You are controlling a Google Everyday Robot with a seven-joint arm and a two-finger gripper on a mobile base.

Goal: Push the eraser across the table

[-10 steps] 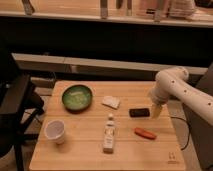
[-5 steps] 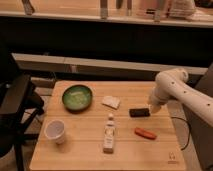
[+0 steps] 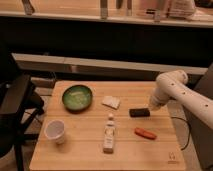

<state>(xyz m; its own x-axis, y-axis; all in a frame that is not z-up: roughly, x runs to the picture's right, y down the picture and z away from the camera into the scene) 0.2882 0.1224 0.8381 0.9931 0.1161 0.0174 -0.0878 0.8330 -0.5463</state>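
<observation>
The eraser (image 3: 139,112) is a small flat black block lying on the right half of the light wooden table (image 3: 85,150). My gripper (image 3: 151,107) hangs at the end of the white arm, near the eraser's right end, well above it and not touching it. It is shut, with nothing held in it.
An orange-red oblong item (image 3: 145,133) lies just in front of the eraser. A white wedge piece (image 3: 111,102) sits to its left. A green bowl (image 3: 77,97), a white cup (image 3: 55,131) and a small lying bottle (image 3: 109,134) occupy the left and middle. A dark chair (image 3: 15,107) stands at the left.
My gripper has dropped slightly lower toward the eraser's right end and has closed. The eraser and the other items lie where they were.
</observation>
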